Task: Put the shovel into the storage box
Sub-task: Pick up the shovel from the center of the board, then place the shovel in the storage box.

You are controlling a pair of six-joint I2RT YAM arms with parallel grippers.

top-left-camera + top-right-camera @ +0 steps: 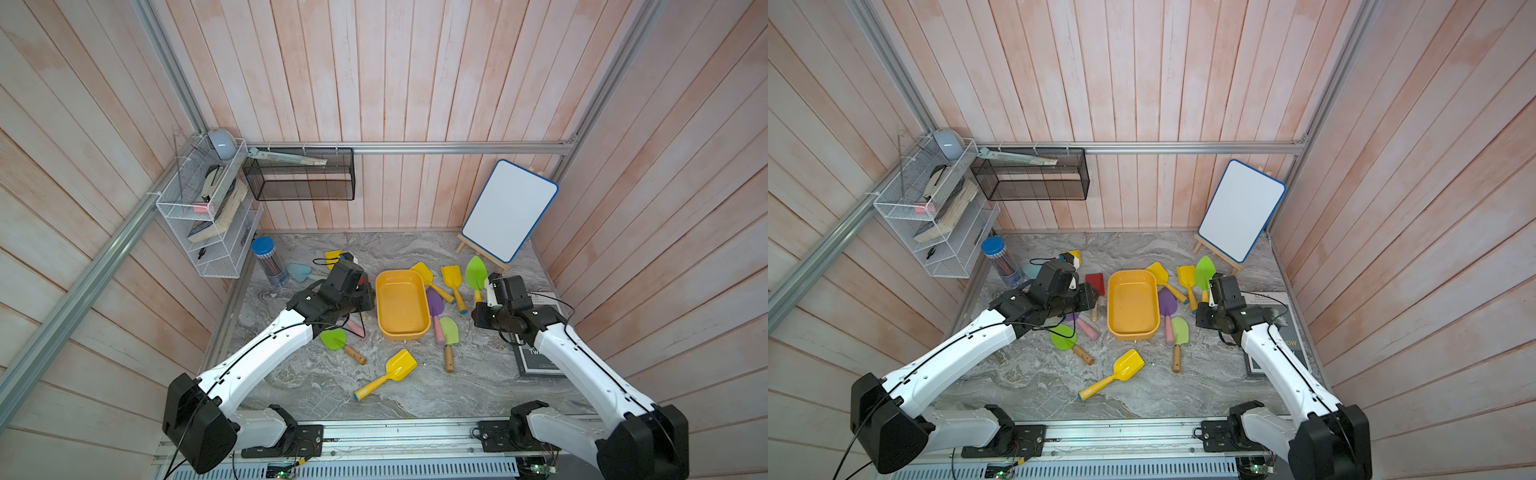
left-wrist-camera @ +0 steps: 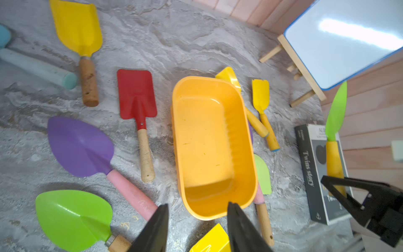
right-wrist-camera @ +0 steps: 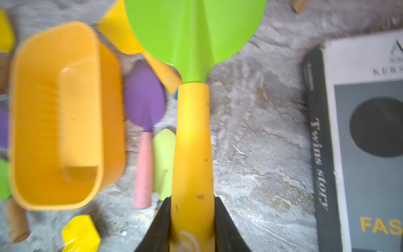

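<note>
The right fingers (image 3: 160,227) squeeze the yellow handle of a green shovel (image 3: 194,39), near the handle's end. The shovel is up off the counter (image 1: 316,382), just beside the box (image 1: 401,305) but not in it. The box is empty. The left fingers (image 2: 156,229) are apart with nothing between them, close to the box on its other side.

The job now looks like carrying the shovel over the box. The shovel looks about as long as the box, so it should be turned to lie the long way. It should go down low before the fingers let go, so it does not bounce out. The handle is round and smooth and might slip, so a firm squeeze helps. Other shovels lie right by the box and should not get bumped.

The right wrist view shows the grip up close. In both top views the arm hides it. The left wrist view shows the shovel in the air with its blade up. It also shows a whole red shovel (image 2: 136,96). In a top view the left arm (image 1: 266,353) hides most of it.
</note>
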